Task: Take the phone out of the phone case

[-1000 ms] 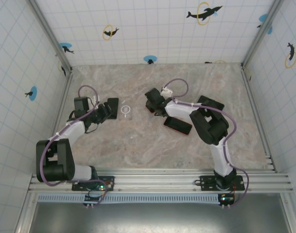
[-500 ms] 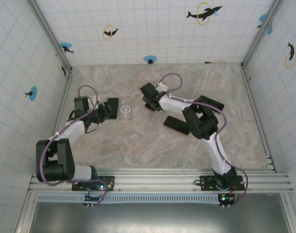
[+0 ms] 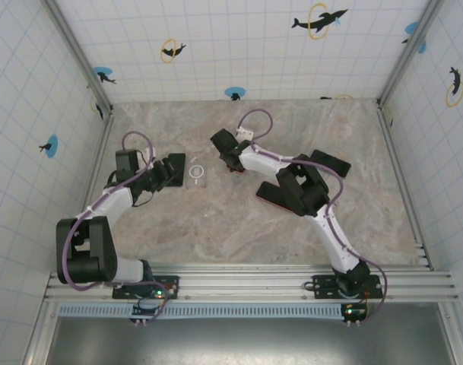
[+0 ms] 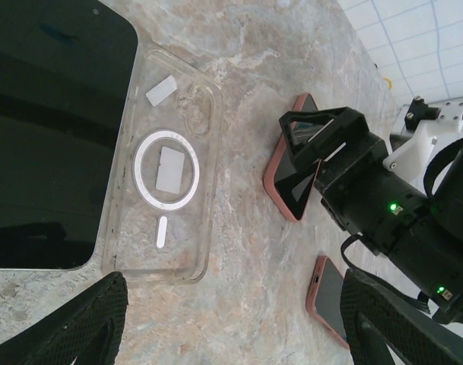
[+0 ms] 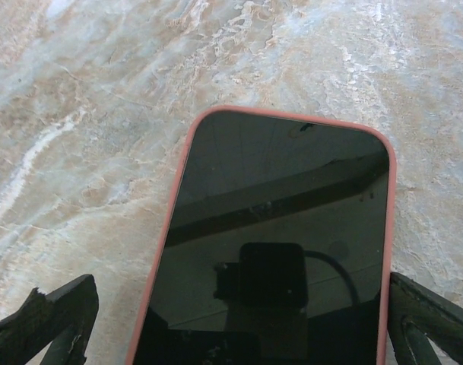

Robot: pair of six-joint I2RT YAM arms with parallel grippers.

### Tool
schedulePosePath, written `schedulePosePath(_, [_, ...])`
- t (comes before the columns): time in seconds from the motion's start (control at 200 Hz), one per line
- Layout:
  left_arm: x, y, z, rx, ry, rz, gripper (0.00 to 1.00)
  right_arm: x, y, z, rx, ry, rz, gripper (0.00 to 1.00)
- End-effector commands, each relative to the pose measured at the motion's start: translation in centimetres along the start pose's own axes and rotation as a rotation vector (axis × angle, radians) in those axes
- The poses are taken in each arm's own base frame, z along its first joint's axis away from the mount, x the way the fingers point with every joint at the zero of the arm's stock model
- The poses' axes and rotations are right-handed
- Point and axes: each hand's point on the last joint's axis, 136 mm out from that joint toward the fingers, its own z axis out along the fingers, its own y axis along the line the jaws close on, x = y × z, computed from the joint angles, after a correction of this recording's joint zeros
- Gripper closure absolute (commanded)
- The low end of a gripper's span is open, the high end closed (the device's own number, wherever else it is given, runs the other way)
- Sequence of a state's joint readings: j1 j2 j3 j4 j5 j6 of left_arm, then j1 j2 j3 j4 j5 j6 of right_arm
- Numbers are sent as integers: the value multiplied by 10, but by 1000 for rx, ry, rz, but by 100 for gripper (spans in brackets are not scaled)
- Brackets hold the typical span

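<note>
we're seeing the right gripper [image 5: 216, 319] hovering with jaws spread wide around the pink-cased phone [image 5: 273, 243] on the counter [image 5: 102, 114]. at nine o'clock, the left gripper [image 4: 231, 319] is sitting released beside the clear case [image 4: 166, 201] and a bare phone [image 4: 52, 129].

pink-cased phone [image 5: 277, 251] cut off at bottom edge, black phone [image 4: 49, 129] cropped left

The counter [image 3: 216, 220] is beige-grey marble with pale veining. The phone [image 5: 273, 251] has a glossy black screen inside a salmon-pink phone case [image 5: 182, 228]; the empty case [image 4: 166, 194] is transparent with a white ring and white tabs. The walls [image 3: 239, 46] are white tile with a blue grid, black dolphin shapes, yellow rings and blue dots.
</note>
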State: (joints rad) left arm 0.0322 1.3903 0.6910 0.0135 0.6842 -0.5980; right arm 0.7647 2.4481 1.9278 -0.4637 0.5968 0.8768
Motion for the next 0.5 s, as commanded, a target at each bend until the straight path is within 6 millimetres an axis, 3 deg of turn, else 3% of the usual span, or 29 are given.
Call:
schedulePosePath(0.0, [-3,-8,2,11,12,40,25,41,-23,18,103,99,-95,5])
schedulePosePath(0.165, [-1,-9,4,14,20,46,25,45,-41,19,171,113,-85,8])
schedulePosePath(0.495, [2,-11,5,20,28,52,25,32,-67,12,201,106,-20,9])
